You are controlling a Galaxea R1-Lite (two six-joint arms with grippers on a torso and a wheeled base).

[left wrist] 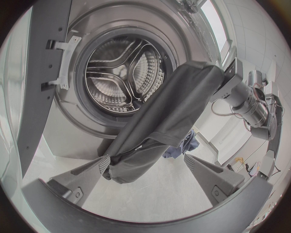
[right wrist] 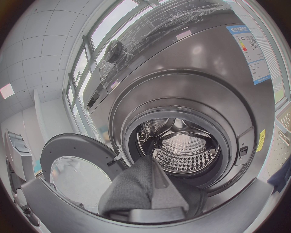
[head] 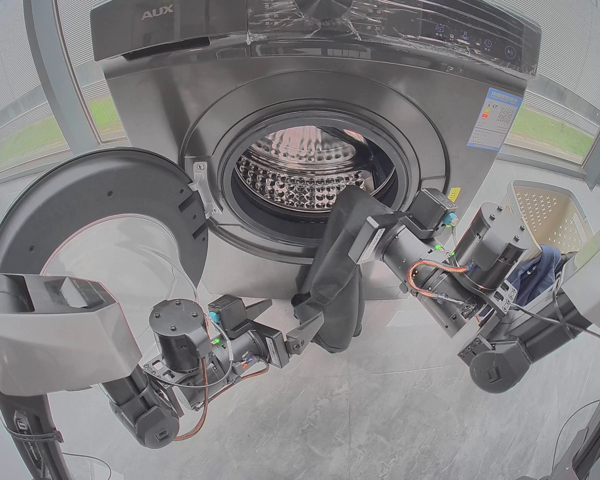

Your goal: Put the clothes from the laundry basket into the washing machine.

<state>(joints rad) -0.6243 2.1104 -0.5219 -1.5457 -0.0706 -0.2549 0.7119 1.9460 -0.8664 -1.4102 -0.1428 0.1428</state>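
The right claw (head: 361,230) is closed on the top of the dark garment (head: 337,275), which hangs below it. The drum opening (head: 306,169) lies just beyond. The left claw (head: 292,311) is wide open, one finger touching the hem. The cloth looks light and limp: grip a bunched fold.

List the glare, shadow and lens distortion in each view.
Head view: light glints off the drum and the plastic film atop the washing machine. Left wrist view: fisheye bending, black corners, a blown-out window. Right wrist view: same bending, bright windows, the dark garment looming large in the foreground.
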